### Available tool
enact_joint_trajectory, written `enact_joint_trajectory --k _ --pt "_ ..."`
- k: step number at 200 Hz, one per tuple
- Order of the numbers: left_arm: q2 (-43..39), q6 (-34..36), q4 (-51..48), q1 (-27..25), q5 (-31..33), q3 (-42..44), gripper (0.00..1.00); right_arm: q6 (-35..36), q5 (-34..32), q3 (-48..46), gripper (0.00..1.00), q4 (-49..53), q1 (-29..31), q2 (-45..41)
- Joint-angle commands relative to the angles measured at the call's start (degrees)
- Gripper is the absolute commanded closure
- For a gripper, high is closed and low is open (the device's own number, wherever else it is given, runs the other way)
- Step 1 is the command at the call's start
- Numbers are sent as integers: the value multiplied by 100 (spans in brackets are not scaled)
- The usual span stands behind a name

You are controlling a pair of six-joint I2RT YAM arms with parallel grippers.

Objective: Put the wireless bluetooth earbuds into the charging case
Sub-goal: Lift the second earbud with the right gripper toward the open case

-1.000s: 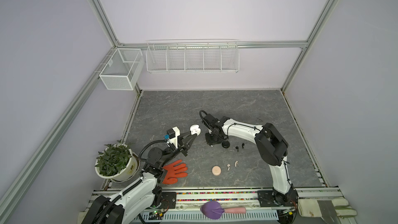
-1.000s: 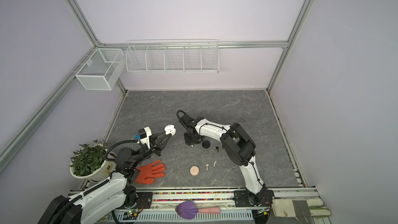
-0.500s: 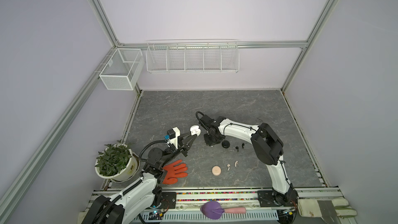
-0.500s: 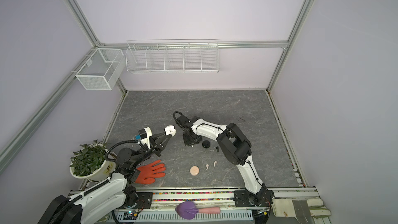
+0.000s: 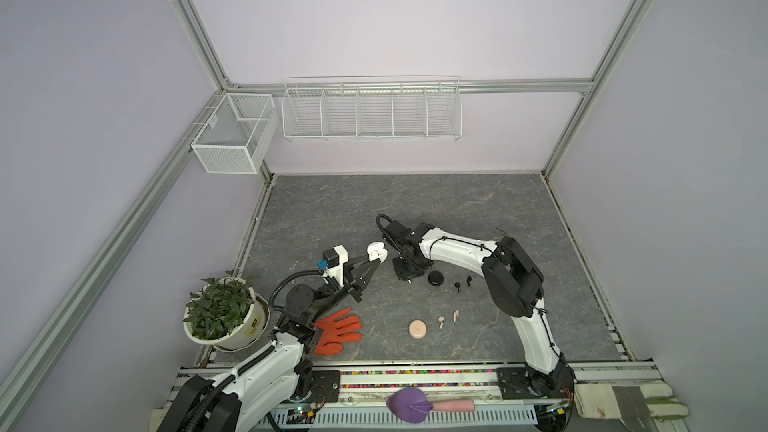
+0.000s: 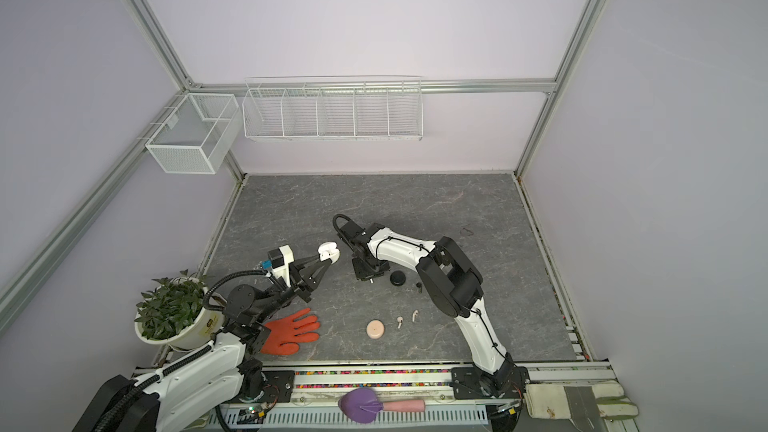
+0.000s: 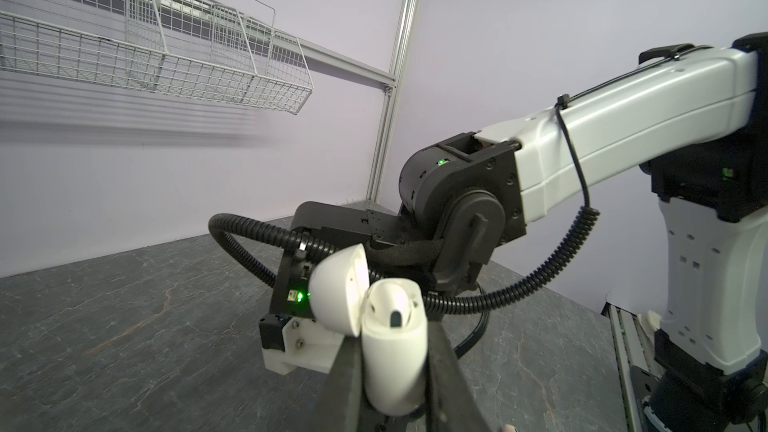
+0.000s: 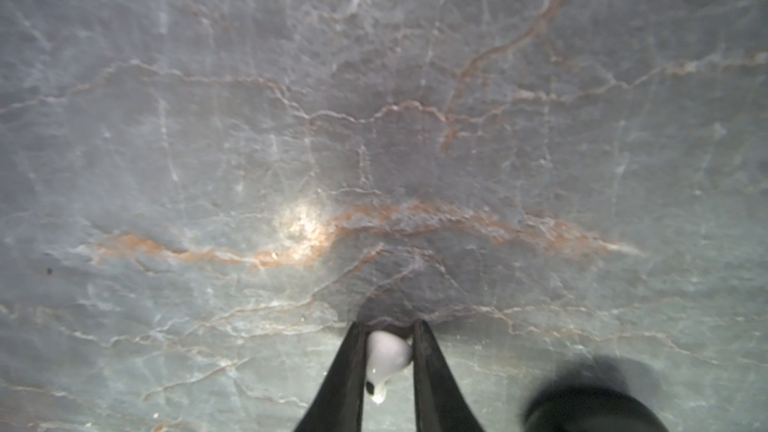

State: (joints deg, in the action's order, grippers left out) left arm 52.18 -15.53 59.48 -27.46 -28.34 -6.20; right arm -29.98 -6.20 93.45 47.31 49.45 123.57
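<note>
- The right gripper [image 8: 388, 324], down at the table [image 8: 374, 118], pinches one white earbud [image 8: 388, 357], which is not yet lifted.
- The left gripper [image 5: 371, 263] is clamped on the open white charging case [image 7: 395, 351], raised nearby. Whether a bud already sits inside cannot be told.
- The black earbuds [image 5: 457, 285] and pink earbuds [image 5: 441, 321] lie loose beside the black case [image 5: 435, 277] and pink case [image 5: 417, 329]. Most of the task appears to remain.

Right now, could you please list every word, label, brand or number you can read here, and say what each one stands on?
No text is legible in any view.
White plant pot: a small yellow-and-dark label on its side, too small and blurred to read.
</note>
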Motion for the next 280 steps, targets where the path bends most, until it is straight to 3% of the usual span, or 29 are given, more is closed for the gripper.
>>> enact_joint_trajectory --k 1,91,183,280 --pt "45 100 130 26 26 12 100 14 -22 -11 78 49 3 130" --pt "-123 -125 146 26 -38 -83 100 -25 -190 -472 81 -448 -154 -749" --pt "138 -136 487 31 -187 -418 100 103 -994 -532 83 -653 -348 -2412" --pt "1043 -183 1385 25 -511 -847 100 372 -2018 189 86 -683 396 -3557"
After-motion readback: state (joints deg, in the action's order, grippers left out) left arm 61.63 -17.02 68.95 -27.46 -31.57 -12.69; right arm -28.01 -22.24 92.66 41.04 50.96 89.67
